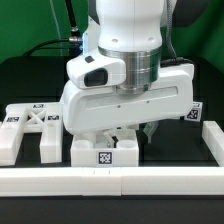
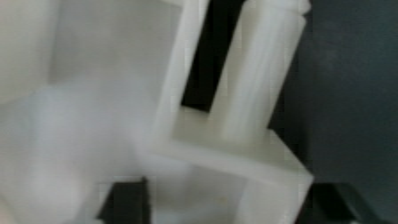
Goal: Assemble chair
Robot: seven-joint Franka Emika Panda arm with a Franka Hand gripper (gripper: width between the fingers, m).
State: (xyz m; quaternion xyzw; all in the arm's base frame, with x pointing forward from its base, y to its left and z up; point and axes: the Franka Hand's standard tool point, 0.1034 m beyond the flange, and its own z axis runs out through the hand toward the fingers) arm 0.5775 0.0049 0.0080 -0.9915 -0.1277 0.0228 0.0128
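Observation:
My gripper (image 1: 124, 134) hangs low over the front middle of the table, its jaws on either side of one wall of a white blocky chair part (image 1: 103, 150) that bears a square tag. In the wrist view the gripper (image 2: 231, 205) has a dark fingertip (image 2: 128, 203) on each side of one wall of that white part (image 2: 222, 150), which shows upright posts. The X-braced panel (image 1: 35, 122) lies at the exterior view's left. Another white tagged part (image 1: 190, 112) sits at the right, partly hidden behind the arm.
A long white border rail (image 1: 110, 183) runs along the front edge and another rail (image 1: 213, 140) along the exterior view's right. The arm's body hides the middle of the table behind the gripper.

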